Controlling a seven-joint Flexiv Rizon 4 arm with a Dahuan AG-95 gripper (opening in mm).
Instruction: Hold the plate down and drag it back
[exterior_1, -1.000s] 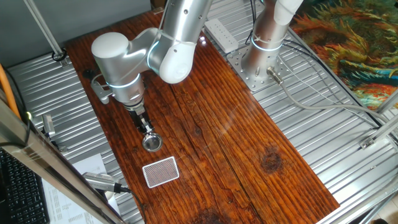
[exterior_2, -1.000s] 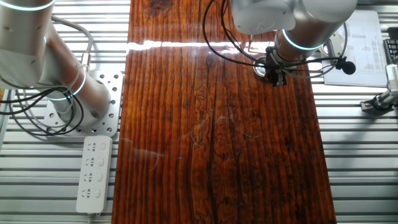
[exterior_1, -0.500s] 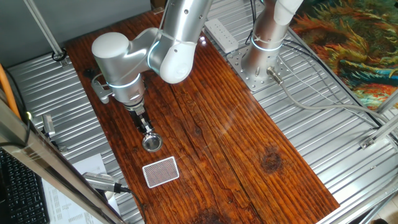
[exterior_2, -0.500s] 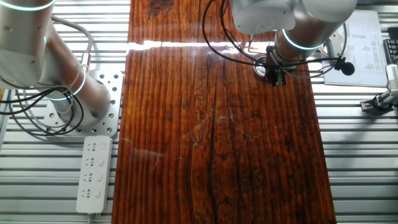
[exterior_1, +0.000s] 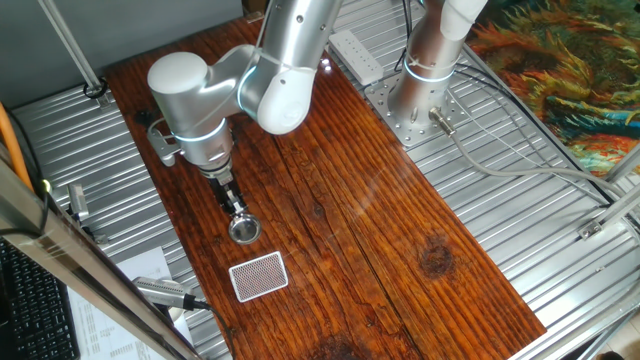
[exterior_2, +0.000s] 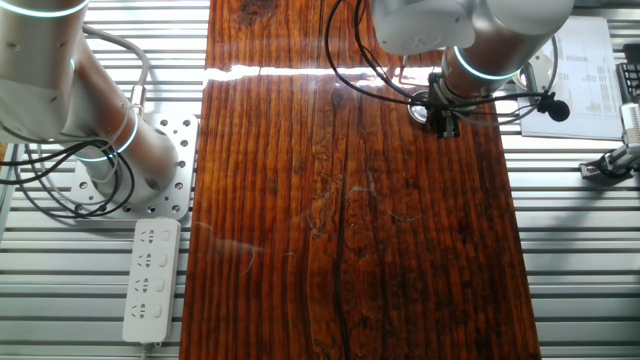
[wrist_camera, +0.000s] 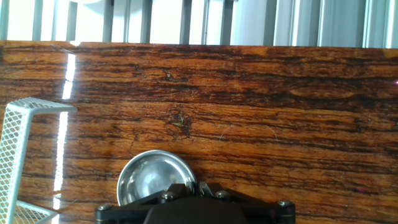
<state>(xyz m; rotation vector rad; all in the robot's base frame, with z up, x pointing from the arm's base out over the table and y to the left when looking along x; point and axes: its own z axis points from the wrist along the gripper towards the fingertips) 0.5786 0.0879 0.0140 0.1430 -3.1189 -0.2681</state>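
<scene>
The plate (exterior_1: 245, 231) is a small round shiny silver dish lying flat on the wooden table, near its left edge. In the hand view the plate (wrist_camera: 151, 177) lies at the bottom, partly covered by the gripper body. My gripper (exterior_1: 238, 213) points down with its fingers together, and the tips rest on the plate's rim. In the hand view the gripper (wrist_camera: 198, 186) shows closed fingertips at the plate's right edge. In the other fixed view the gripper (exterior_2: 445, 127) hangs under the arm's wrist and the plate is partly hidden.
A white wire-mesh rack stands just beside the plate, and also shows at the left of the hand view (wrist_camera: 22, 152). A second arm's base (exterior_1: 425, 90) and a power strip (exterior_1: 356, 55) stand at the far side. Metal slats surround the wooden board (exterior_1: 400, 230).
</scene>
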